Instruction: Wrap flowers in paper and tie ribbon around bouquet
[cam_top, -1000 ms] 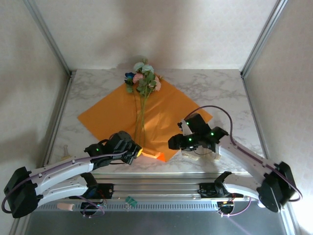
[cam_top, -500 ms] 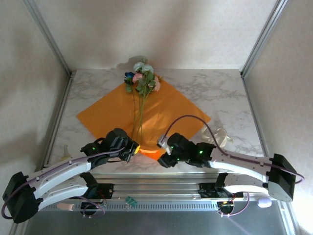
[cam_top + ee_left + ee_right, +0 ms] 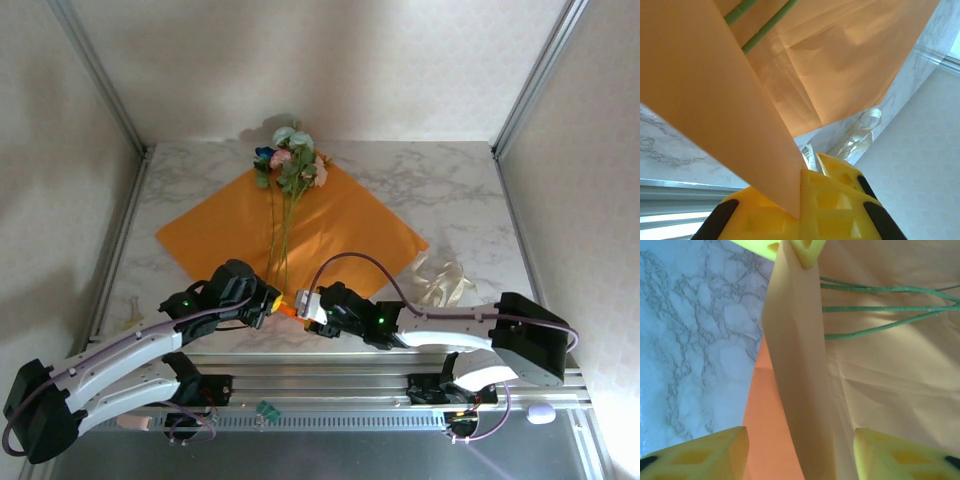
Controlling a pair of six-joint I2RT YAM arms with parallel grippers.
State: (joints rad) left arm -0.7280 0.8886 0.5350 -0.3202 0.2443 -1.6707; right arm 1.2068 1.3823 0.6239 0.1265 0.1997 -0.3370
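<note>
The orange paper (image 3: 330, 225) lies as a diamond on the marble table. The flowers (image 3: 290, 160) rest on it, blooms at the far corner and green stems (image 3: 880, 310) running toward the near corner. My left gripper (image 3: 274, 300) is shut on the paper's near corner (image 3: 765, 130) and holds it raised off the table. My right gripper (image 3: 304, 304) is right beside it, open, with the raised fold of paper (image 3: 800, 390) standing between its yellow fingertips (image 3: 715, 452) without being pinched. The cream ribbon (image 3: 440, 280) lies loose on the table to the right of the paper.
Metal frame posts (image 3: 110, 90) and pale walls close in the table on the left, right and back. The table's near edge rail (image 3: 330, 365) runs just on the near side of both grippers. Bare marble (image 3: 450, 190) lies right of the paper.
My right arm has swung left from beside the ribbon to the paper's near corner, next to the left gripper. The left gripper has kept its hold on the corner.
</note>
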